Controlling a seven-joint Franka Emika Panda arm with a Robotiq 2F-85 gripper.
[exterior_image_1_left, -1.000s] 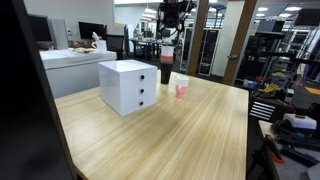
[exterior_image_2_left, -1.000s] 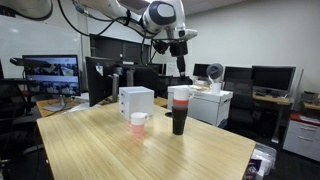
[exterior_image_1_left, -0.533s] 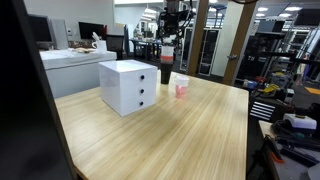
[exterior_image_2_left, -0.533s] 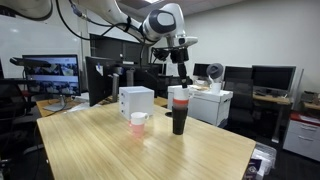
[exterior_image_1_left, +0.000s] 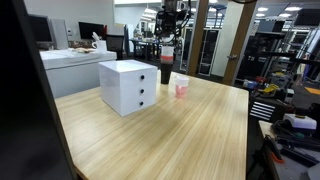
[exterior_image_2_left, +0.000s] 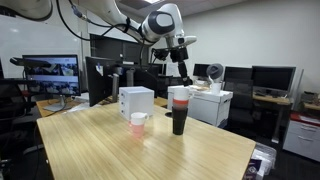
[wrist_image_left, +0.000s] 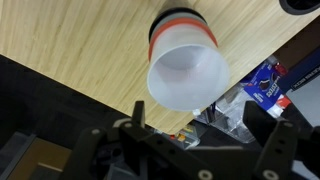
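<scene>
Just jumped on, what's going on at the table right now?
The arm's gripper hangs open above the tall dark cup with the white top and red band, which stands near the edge of the table. Nothing is held, and the wrist view looks down into the cup. A small pink cup and a white drawer box stand nearby.

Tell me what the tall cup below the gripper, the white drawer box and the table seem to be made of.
The tall cup: likely plastic; its white upper part looks matte and slightly translucent, with an orange band.
The white drawer box: smooth, matte, plastic or painted board; I cannot tell which.
The table: light wood grain with a soft sheen, probably laminate or veneer.
</scene>
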